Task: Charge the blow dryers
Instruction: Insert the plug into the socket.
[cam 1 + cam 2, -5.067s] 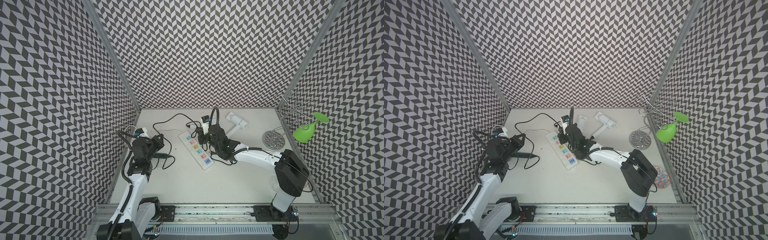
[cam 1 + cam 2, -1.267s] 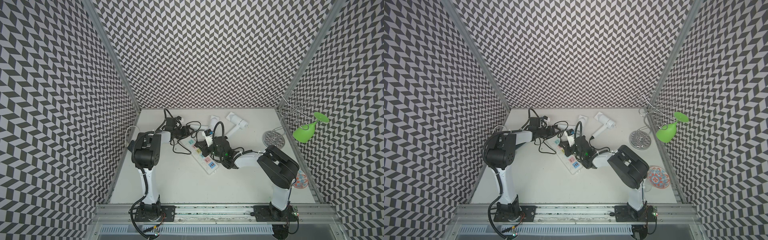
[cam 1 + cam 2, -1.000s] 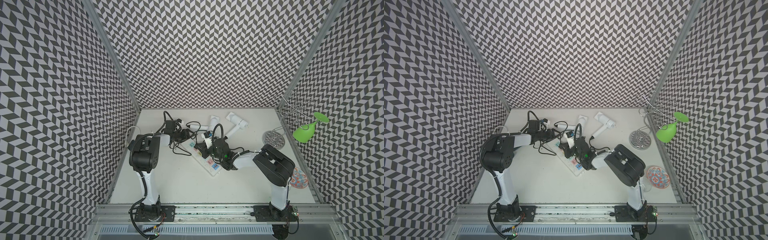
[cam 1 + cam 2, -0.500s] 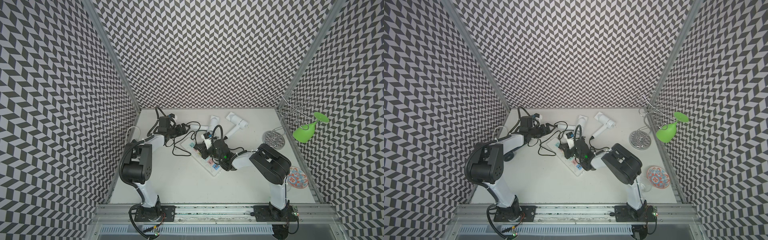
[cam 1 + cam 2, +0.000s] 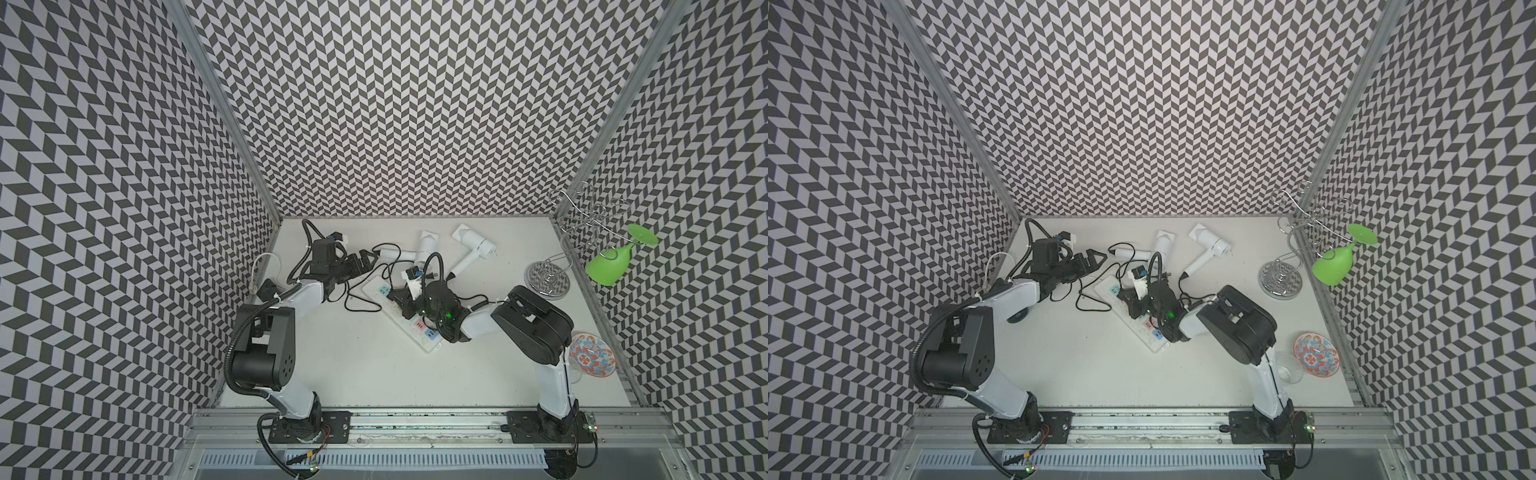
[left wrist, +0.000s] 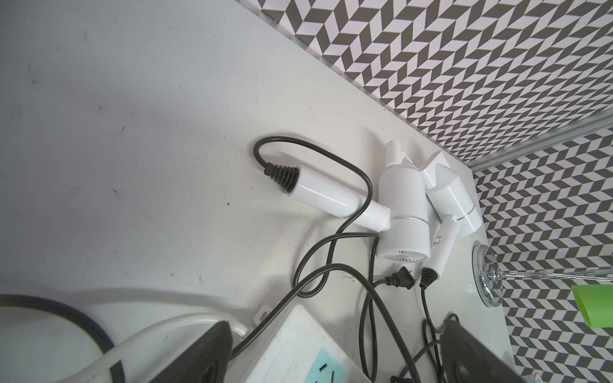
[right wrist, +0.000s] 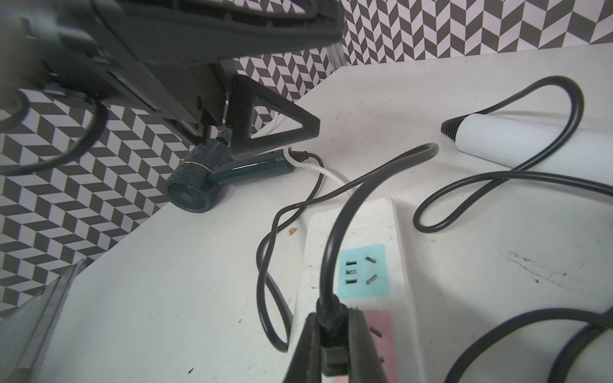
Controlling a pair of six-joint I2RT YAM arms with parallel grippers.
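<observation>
Black plug [image 7: 332,352], pinched by the right gripper [image 5: 400,301], hung over the power strip [image 7: 393,232], seemingly for insertion; left gripper [image 5: 363,262] gaped near the dark dryer [image 7: 199,179] by the desk's [image 5: 374,374] left edge, white dryers [image 6: 403,212] at its far edge.

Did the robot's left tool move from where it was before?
Yes. The left tool moved away from the left wall and much closer to the right-hand white blow dryer, which stayed put.
</observation>
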